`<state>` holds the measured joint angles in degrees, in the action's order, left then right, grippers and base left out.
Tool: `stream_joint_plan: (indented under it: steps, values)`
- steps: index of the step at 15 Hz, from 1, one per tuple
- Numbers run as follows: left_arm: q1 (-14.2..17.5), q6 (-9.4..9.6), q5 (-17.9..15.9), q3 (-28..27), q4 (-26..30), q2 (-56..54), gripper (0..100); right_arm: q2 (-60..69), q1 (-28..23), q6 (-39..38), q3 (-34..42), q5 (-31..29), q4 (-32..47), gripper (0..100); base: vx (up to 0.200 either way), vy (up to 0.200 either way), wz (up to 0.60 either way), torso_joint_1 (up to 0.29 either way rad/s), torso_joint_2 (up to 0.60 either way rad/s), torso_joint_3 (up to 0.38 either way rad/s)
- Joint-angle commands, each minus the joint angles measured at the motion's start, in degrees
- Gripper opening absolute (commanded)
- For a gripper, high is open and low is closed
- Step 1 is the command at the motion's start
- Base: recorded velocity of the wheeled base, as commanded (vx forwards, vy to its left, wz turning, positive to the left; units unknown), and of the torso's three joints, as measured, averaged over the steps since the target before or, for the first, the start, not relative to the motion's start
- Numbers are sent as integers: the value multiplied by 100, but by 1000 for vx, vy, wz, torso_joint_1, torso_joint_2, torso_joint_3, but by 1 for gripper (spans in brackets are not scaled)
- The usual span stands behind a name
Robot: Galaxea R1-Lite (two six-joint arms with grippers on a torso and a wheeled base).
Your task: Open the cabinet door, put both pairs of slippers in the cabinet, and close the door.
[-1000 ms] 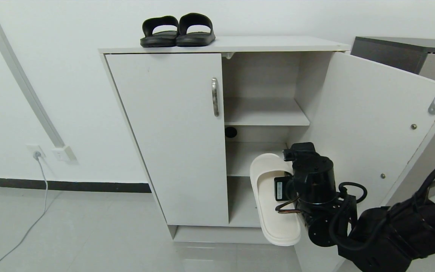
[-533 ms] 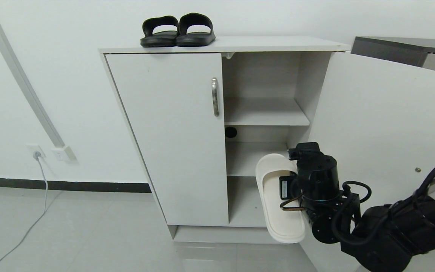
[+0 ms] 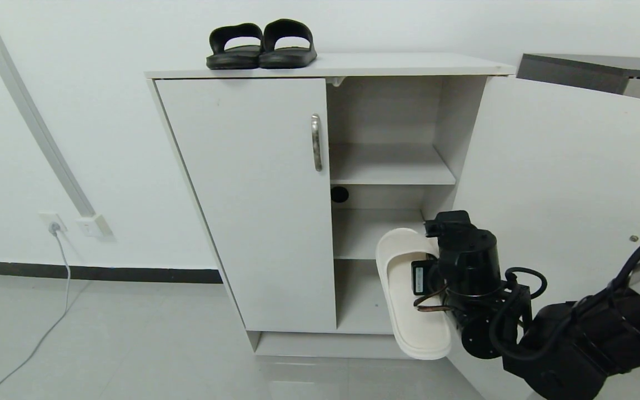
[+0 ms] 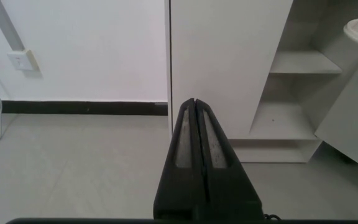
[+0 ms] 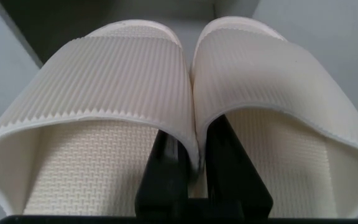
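White slippers (image 3: 411, 289), a pair held side by side with toes up and soles facing left, hang at the lower right of centre in the head view, in front of the cabinet's (image 3: 253, 200) open right half, level with its lower shelves. The right arm's black wrist (image 3: 467, 266) sits just to their right. The cabinet's left door is shut, its metal handle (image 3: 316, 143) at the frame's middle. The right door (image 3: 553, 183) stands swung out towards the right edge. Black slippers (image 3: 261, 47) rest on the cabinet top at the upper left of centre. A wall socket (image 3: 53, 225) with a grey cable (image 3: 48, 328) sits at the lower left.

From the left wrist, the left gripper (image 4: 194, 146) has its two fingers pressed flat together with nothing between them, hovering above the floor tiles and pointing at the cabinet base. A rim of a white slipper shows beside the cabinet's shelves (image 4: 303, 62).

From the right wrist, the right gripper (image 5: 194, 180) is clamped on the white slippers. Its dark fingers (image 5: 166, 168) pinch the two ribbed straps together where their inner edges meet, and the toes point towards a dark cabinet opening.
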<state>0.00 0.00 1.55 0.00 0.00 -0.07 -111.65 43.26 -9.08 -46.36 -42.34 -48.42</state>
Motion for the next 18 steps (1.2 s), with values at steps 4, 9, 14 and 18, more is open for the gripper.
stream_joint_plan:
  steps: [4,9,14,18]
  values:
    - [0,0,3,0,0,7,0,-542,209,29,-303,665,-308,0,0,0,0,0,0,0]
    - [0,9,-5,0,0,7,0,-1640,174,-15,-1015,613,-730,0,0,0,0,0,0,0]
    - [0,18,-5,0,0,7,0,-1886,68,-15,-1182,613,-897,0,0,0,0,0,0,0]
    - [0,18,-5,0,0,7,0,-1895,24,-41,-1200,604,-897,0,0,0,0,1,6,-155]
